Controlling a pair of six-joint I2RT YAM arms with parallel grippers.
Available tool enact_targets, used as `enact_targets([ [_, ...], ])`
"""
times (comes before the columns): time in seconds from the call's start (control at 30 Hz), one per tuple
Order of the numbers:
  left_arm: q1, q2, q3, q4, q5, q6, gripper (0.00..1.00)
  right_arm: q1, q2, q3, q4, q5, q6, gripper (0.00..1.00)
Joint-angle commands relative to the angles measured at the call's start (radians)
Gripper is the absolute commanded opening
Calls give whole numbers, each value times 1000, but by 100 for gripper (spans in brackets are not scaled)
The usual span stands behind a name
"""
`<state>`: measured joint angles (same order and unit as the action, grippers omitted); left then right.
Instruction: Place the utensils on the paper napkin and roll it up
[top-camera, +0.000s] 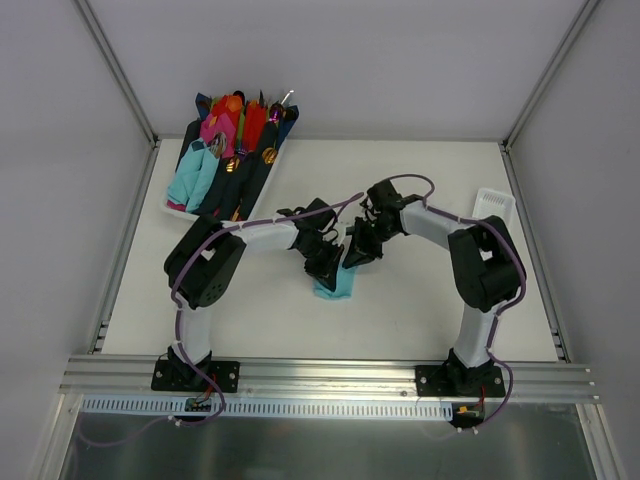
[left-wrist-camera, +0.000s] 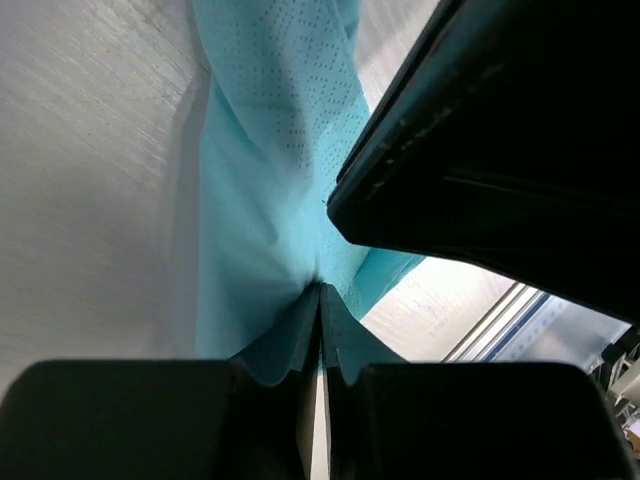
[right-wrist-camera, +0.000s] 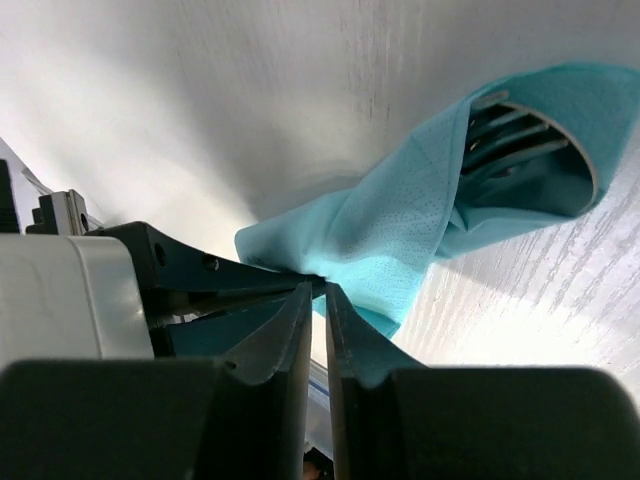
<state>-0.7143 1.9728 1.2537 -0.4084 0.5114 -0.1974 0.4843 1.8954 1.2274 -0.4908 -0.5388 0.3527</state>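
Rolled napkin (right-wrist-camera: 400, 230) mid desk (top-camera: 400, 320), length running away from my right tool (right-wrist-camera: 323, 290), utensils (right-wrist-camera: 520, 135) showing tines at its far open end, left tool (left-wrist-camera: 320, 295) clamped on its fold, right tool's grip I cannot tell

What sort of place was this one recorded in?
Probably a robotics lab cell, not a dining room: left arm and right arm bolted to an aluminium rail, plain panel walls, a tray of napkin-wrapped cutlery bundles.

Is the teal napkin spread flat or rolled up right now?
Rolled up. The paper napkin is wrapped loosely into a tube around the utensils, whose tines show inside its open end.
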Motion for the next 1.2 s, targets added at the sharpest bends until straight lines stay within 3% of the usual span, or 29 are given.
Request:
enact_targets([
  [0.0, -5, 63, -19, -17, -174, 41, 4, 37, -42, 18, 12, -44, 40, 14],
  [0.23, -5, 25, -17, -17, -125, 61, 8, 92, 40, -46, 55, -30, 60, 12],
  [0.33, -5, -21, -20, -18, -109, 84, 14, 92, 86, -58, 54, -13, 48, 11],
  [0.5, -5, -159, -60, -32, -122, 156, 34, 91, 116, -68, 55, 3, 48, 11],
  [0.63, -5, -270, -103, -50, -137, 249, 40, 89, 128, -65, 54, 8, 51, 11],
  [0.8, -4, -337, -109, -63, -122, 299, 38, 91, 140, -63, 55, 14, 57, 11],
  [1.17, -4, -282, -138, -64, -28, 266, 14, 85, 134, -62, 44, 19, 61, 10],
])
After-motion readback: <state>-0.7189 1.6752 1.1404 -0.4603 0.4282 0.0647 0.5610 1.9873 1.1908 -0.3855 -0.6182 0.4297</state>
